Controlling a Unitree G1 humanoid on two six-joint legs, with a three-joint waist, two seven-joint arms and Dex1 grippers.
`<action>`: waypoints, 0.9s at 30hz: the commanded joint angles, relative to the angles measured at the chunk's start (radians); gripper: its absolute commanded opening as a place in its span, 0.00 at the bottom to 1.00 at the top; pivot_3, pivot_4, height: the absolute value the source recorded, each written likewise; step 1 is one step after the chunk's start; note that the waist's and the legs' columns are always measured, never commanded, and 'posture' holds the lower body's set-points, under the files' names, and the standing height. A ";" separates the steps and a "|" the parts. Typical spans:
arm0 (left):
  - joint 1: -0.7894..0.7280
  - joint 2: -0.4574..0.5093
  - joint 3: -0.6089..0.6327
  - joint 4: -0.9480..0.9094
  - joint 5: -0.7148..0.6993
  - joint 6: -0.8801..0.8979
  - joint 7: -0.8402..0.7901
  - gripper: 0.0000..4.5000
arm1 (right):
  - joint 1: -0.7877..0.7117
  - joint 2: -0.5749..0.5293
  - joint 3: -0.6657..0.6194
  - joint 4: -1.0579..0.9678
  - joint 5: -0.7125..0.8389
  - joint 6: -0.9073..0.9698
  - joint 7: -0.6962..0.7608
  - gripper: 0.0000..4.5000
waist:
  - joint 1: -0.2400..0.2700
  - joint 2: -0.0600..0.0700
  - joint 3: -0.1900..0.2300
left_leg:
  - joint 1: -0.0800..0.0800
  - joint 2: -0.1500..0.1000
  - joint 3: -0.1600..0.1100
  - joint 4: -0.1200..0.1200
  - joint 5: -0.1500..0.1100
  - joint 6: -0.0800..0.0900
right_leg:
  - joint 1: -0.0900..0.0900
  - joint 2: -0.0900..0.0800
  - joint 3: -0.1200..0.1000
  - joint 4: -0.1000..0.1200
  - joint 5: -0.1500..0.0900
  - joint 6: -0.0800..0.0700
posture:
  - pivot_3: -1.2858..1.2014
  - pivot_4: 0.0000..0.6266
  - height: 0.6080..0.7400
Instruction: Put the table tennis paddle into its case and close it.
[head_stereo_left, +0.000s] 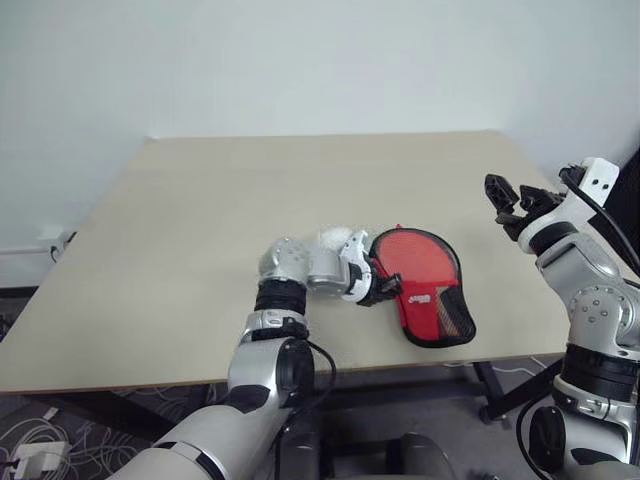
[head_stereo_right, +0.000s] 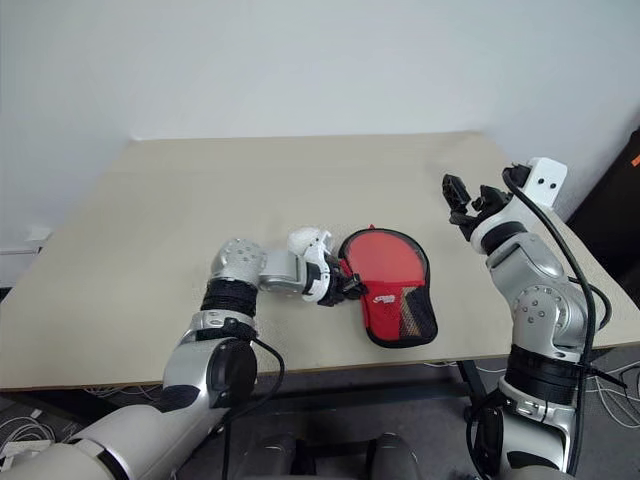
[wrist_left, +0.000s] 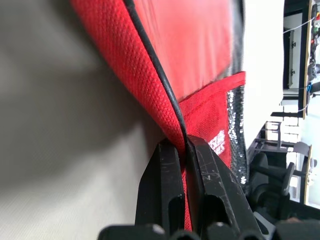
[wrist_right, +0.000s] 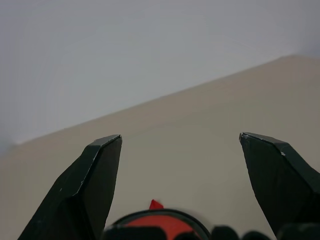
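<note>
The case (head_stereo_left: 421, 262) lies flat near the table's front edge, red with black trim, a white logo and a black mesh lower part (head_stereo_left: 457, 322). My left gripper (head_stereo_left: 388, 290) is shut on the case's left rim, pinching the red fabric and black trim between its fingers (wrist_left: 165, 170). Past the trim a smooth red surface (wrist_left: 185, 40) shows, and I cannot tell whether it is the table tennis paddle. My right gripper (head_stereo_left: 508, 198) hovers open and empty above the table, to the right of the case and well apart from it; its fingers (wrist_right: 95, 175) point level over the tabletop.
The beige table (head_stereo_left: 200, 220) stretches wide behind and to the left of the case. Its front edge (head_stereo_left: 400, 372) runs just below the case. A white wall stands behind the table. Cables lie on the floor at the lower left (head_stereo_left: 30, 445).
</note>
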 joint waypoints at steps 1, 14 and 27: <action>-0.006 -0.076 0.043 -0.081 -0.049 0.063 0.054 0.00 | 0.006 -0.025 0.024 -0.017 0.032 0.058 0.044 0.91 | 0.001 0.000 0.000 | 0.000 0.000 0.000 0.000 0.000 0.000 | 0.000 0.000 0.000 0.000 0.000 0.000 | 0.52 0.00 0.88; 0.138 0.113 -0.129 -0.015 -0.546 0.064 0.389 0.00 | 0.145 -0.257 0.129 -0.110 0.129 0.222 0.396 0.91 | 0.003 0.000 0.000 | 0.000 0.000 0.000 0.000 0.000 -0.001 | 0.000 0.000 0.000 0.000 0.000 0.000 | 0.52 0.00 0.88; 0.296 0.425 -0.600 -0.085 -1.331 0.043 0.514 0.00 | 0.171 -0.283 0.182 -0.096 0.067 0.192 0.445 0.91 | 0.012 -0.002 0.000 | 0.001 -0.001 -0.001 0.001 -0.002 -0.005 | 0.001 -0.001 0.000 0.000 0.003 -0.005 | 0.52 0.00 0.88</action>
